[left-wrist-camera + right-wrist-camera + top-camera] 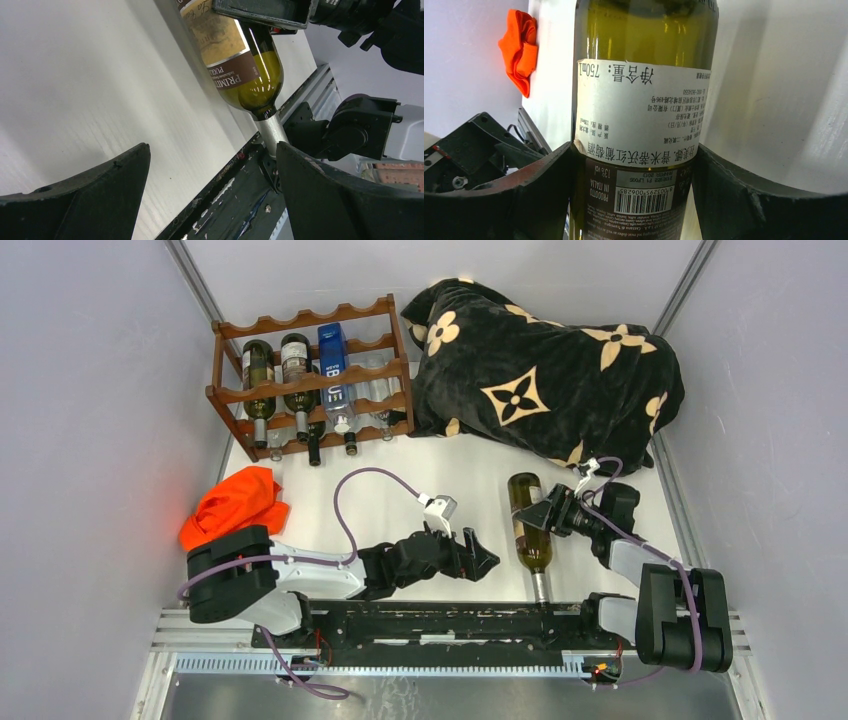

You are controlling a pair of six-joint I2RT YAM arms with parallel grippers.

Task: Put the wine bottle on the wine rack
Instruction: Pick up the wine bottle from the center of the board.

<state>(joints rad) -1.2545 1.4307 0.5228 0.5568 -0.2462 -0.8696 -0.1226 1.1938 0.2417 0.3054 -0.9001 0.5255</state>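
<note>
White tabletop between pale grey walls carries a green glass wine bottle with a brown-and-cream label and silver-foil neck, lying on its side near the front rail, its body gripped by the right hand. The left hand gapes empty just beside it. At the back stand a dark reddish-brown wooden wine rack holding several bottles and a black flower-patterned blanket; an orange cloth lies at the left.
</note>
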